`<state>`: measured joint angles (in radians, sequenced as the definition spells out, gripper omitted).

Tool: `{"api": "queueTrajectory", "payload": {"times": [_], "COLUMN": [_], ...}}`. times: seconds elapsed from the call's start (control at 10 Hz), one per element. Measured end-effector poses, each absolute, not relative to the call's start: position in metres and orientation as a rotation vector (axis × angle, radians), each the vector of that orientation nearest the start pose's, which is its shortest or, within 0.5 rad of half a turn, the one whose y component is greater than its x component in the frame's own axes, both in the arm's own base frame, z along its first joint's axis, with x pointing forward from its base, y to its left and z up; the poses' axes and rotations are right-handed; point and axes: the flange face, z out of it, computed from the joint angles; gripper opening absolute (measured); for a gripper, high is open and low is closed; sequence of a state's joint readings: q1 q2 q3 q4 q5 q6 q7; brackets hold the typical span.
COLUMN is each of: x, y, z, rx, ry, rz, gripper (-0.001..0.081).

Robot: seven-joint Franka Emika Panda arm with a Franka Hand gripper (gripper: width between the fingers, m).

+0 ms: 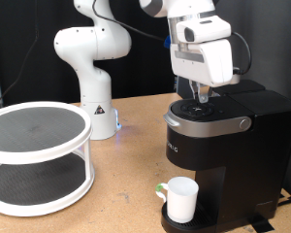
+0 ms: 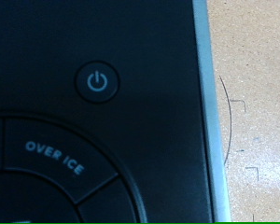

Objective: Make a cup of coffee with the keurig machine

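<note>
The black keurig machine (image 1: pixel 218 146) stands at the exterior view's right, its silver-grey lid handle down. The white cup (image 1: pixel 180 199) stands on the round drip tray under the spout. My gripper (image 1: pixel 202 95) hangs straight down onto the machine's top, its fingertips at the button panel. The wrist view sits very close to the machine's top (image 2: pixel 103 56) and shows the power button (image 2: pixel 98 81) and an "OVER ICE" button (image 2: pixel 54 159). No fingers show in the wrist view.
A white two-tier round rack (image 1: pixel 34 155) stands at the exterior view's left. The white robot arm base (image 1: pixel 92 83) stands behind it on the wooden table (image 1: pixel 126 170). A black curtain hangs at the back.
</note>
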<state>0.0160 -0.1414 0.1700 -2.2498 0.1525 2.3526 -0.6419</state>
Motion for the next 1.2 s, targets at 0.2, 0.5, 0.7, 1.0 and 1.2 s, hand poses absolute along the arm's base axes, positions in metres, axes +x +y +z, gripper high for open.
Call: {"api": "queueTrajectory", "payload": {"times": [0.2, 0.5, 0.7, 1.0, 1.2], "x": [0.508, 0.504, 0.503, 0.502, 0.501], "y": [0.099, 0.099, 0.1, 0.102, 0.103], "z": [0.439, 0.43, 0.427, 0.427, 0.427], "rx": [-2.875, -2.878, -2.879, -2.882, -2.901], "ry": [-1.102, -1.102, -1.103, -1.102, -1.082], "rz": [-0.405, -0.406, -0.409, -0.417, -0.412], "gripper": [0.0002, 0.0002, 0.0002, 0.0002, 0.0002]}}
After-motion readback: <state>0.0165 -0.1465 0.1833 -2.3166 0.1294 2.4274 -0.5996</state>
